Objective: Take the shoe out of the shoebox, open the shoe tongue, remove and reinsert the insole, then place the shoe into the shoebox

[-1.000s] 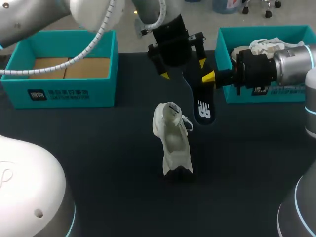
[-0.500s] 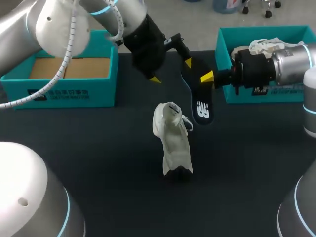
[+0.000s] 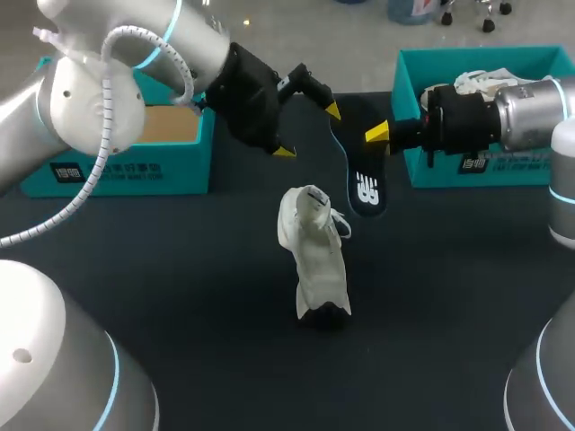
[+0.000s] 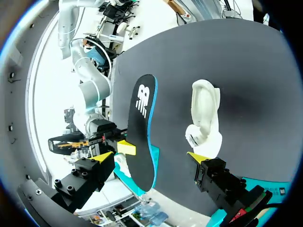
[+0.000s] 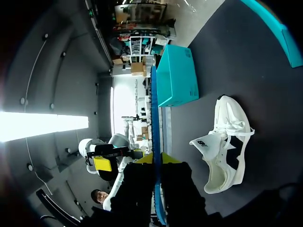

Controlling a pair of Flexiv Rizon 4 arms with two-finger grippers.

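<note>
A white lace-up shoe (image 3: 314, 256) sits near the middle of the dark surface (image 3: 180, 287), outside both boxes, with its tongue pulled up and its opening gaping. Just beyond it is a flat black insole with a white logo and a blue edge (image 3: 365, 180). The right end effector (image 3: 379, 135) comes in from the right and holds the insole out over the surface, clamped on its right side edge. In the right wrist view the insole (image 5: 155, 118) shows edge-on, pinched between the two black fingers, with the shoe (image 5: 227, 149) on the surface beside it. The left end effector (image 3: 308, 130) comes in from the left with its yellow-tipped fingers spread wide apart and holding nothing; one tip is close to the insole's edge near the right end effector. In the left wrist view the insole (image 4: 142, 127) and the shoe (image 4: 204, 116) lie ahead of the spread fingers. An open teal cardboard shoebox (image 3: 117, 171) stands at the far left of the surface, and a second teal shoebox (image 3: 409, 99) at the far right holds another white shoe (image 3: 476, 83)
</note>
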